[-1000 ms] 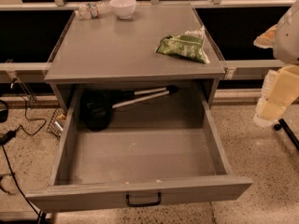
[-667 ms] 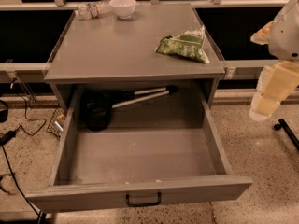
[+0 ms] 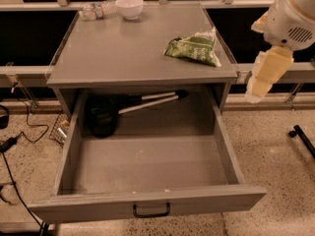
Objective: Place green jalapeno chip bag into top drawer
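The green jalapeno chip bag [image 3: 193, 48] lies flat on the right side of the grey cabinet top [image 3: 123, 48], near its right edge. The top drawer [image 3: 147, 201] is pulled fully open below, with its black pull handle [image 3: 151, 211] at the front. My gripper [image 3: 262, 77] hangs pointing down from the white arm [image 3: 295, 14] at the right. It is beside the cabinet's right edge, outside it, well above tabletop height, apart from the bag and holding nothing visible.
A black ladle with a silver handle [image 3: 106, 116] lies at the back of the drawer. A white bowl [image 3: 130, 6] stands and a clear plastic bottle [image 3: 98, 10] lies at the back left of the top. Cables [image 3: 15, 141] lie on the floor at left.
My gripper has moved left, closer to the cabinet's right edge. The bag and the drawer have not moved.
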Motion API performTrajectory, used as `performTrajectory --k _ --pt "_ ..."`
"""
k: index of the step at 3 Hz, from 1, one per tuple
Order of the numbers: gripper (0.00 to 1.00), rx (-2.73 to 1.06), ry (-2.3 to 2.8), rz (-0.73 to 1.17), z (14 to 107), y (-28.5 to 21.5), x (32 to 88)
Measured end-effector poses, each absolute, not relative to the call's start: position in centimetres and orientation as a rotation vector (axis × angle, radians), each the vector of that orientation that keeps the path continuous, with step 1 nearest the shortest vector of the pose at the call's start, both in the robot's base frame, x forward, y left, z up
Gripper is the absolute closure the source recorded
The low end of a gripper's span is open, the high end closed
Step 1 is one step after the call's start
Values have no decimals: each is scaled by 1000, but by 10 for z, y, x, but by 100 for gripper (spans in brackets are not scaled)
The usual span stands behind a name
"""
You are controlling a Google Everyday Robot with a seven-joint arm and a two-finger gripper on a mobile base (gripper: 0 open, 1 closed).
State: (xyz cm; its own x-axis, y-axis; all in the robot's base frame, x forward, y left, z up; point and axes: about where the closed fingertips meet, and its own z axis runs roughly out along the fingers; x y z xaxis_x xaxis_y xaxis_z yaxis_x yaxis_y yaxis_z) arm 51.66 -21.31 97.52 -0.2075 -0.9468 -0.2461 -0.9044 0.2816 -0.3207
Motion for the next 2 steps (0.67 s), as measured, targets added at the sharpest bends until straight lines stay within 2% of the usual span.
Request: performTrajectory --k 2 --pt "0 -1578 2068 -113 967 -203 622"
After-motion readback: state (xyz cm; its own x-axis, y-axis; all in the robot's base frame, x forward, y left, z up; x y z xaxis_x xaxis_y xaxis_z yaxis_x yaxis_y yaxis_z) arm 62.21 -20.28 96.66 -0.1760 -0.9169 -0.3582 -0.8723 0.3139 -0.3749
